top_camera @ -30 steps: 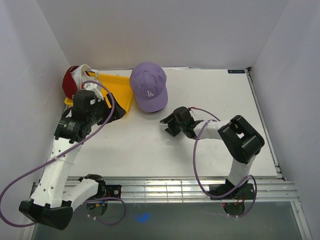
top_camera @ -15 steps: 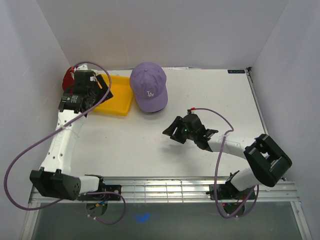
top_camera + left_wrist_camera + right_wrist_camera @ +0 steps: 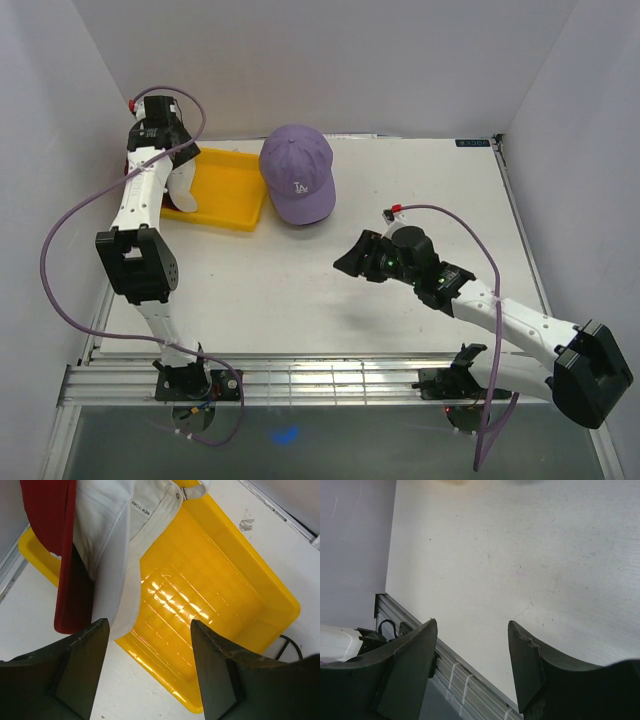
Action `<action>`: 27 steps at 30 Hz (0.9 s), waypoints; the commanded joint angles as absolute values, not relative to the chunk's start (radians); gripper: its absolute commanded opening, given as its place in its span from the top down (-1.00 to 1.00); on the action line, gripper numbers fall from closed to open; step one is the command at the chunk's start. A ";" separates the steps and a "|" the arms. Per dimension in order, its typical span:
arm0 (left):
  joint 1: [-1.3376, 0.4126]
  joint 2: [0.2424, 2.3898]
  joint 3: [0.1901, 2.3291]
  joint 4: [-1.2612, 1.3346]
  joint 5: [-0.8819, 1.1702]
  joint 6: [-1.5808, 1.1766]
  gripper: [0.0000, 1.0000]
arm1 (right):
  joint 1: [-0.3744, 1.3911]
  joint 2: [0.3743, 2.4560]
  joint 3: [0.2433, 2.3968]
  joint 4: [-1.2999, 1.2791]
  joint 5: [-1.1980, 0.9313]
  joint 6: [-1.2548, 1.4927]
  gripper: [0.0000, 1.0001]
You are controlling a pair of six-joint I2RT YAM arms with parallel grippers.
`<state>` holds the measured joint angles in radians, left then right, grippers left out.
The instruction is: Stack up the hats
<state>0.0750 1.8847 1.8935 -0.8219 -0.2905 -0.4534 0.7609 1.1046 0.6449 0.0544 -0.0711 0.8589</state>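
1. Hanging above the far-left corner of the tabletop (image 3: 450, 200), the left hand (image 3: 148, 630) is released, its two fingers spread wide with nothing between them.
2. Below that hand, the left wrist view shows a red cap (image 3: 50, 530) and a white cap (image 3: 115, 540) pressed together. The red one is on the outside, toward the wall.
3. The white cap shows its inner side, with a small "NEW YORK" label and a metal strap buckle at its far end.
4. Both caps sit at the left end of the yellow tray (image 3: 225, 595). The white brim (image 3: 182, 190) reaches over the tray's floor, and the red brim hangs past the tray's near-left rim. I cannot tell what holds them up.
5. The rest of the tray's floor is bare and glossy.
6. The lavender cap (image 3: 298, 170) sits crown up on the tabletop just beside the tray's right edge (image 3: 262, 195). Its white letters face forward and its brim points toward the arms.
7. The right hand (image 3: 345, 262) hovers low over the middle of the tabletop, near the lavender cap's brim but apart from it.
8. The right wrist view shows that hand (image 3: 472, 625) released too, with only bare white surface between its fingers.
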 commanded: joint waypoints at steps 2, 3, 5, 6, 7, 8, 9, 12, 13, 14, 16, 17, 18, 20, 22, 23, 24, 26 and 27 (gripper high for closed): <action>0.080 1.917 2.000 -0.842 -0.388 -0.440 -0.53 | 0.764 1.057 0.635 0.009 -0.092 0.801 -0.29; 0.080 1.937 2.011 -0.842 -0.415 -0.440 -0.52 | 0.764 1.049 0.634 0.009 -0.098 0.801 -0.29; 0.080 1.948 2.013 -0.841 -0.439 -0.445 -0.51 | 0.764 1.045 0.629 0.006 -0.110 0.798 -0.29; 0.080 1.954 2.011 -0.838 -0.446 -0.445 -0.51 | 0.764 1.039 0.626 0.005 -0.112 0.798 -0.29; 0.080 1.959 2.008 -0.835 -0.448 -0.439 -0.50 | 0.764 1.035 0.621 0.002 -0.110 0.795 -0.29; 0.080 1.965 2.008 -0.836 -0.451 -0.439 -0.50 | 0.764 1.028 0.617 0.002 -0.109 0.795 -0.29; 0.080 1.976 2.003 -0.836 -0.454 -0.437 -0.50 | 0.764 1.028 0.614 0.003 -0.106 0.796 -0.29; 0.080 1.987 1.973 -0.835 -0.468 -0.439 -0.50 | 0.764 1.029 0.603 0.005 -0.107 0.796 -0.30; 0.080 1.996 1.967 -0.834 -0.472 -0.442 -0.50 | 0.764 1.029 0.601 0.005 -0.107 0.798 -0.30; 0.081 1.997 1.959 -0.834 -0.474 -0.443 -0.49 | 0.764 1.029 0.597 0.005 -0.107 0.798 -0.30; 0.080 2.000 1.935 -0.834 -0.474 -0.448 -0.48 | 0.765 1.028 0.591 0.005 -0.104 0.799 -0.30; 0.081 2.000 1.927 -0.833 -0.472 -0.451 -0.45 | 0.764 1.028 0.583 0.009 -0.104 0.799 -0.30; 0.080 1.999 1.919 -0.831 -0.472 -0.454 -0.44 | 0.764 1.028 0.580 0.012 -0.104 0.804 -0.30; 0.080 1.997 1.898 -0.825 -0.471 -0.453 -0.41 | 0.765 1.031 0.572 0.021 -0.107 0.810 -0.30; 0.080 1.997 1.887 -0.824 -0.474 -0.448 -0.37 | 0.764 1.032 0.563 0.035 -0.115 0.818 -0.30; 0.080 1.996 1.878 -0.822 -0.477 -0.446 -0.34 | 0.764 1.034 0.560 0.040 -0.117 0.821 -0.30; 0.080 1.996 1.872 -0.822 -0.479 -0.445 -0.29 | 0.764 1.035 0.555 0.041 -0.118 0.824 -0.30; 0.080 1.991 1.858 -0.822 -0.480 -0.442 -0.19 | 0.764 1.035 0.554 0.044 -0.120 0.825 -0.30; 0.080 1.990 1.853 -0.822 -0.480 -0.439 -0.05 | 0.764 1.035 0.551 0.044 -0.120 0.825 -0.30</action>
<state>0.0757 2.0193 1.8687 -0.8310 -0.4576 -0.4488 0.7609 1.0458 0.5591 0.0013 -0.1093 0.8272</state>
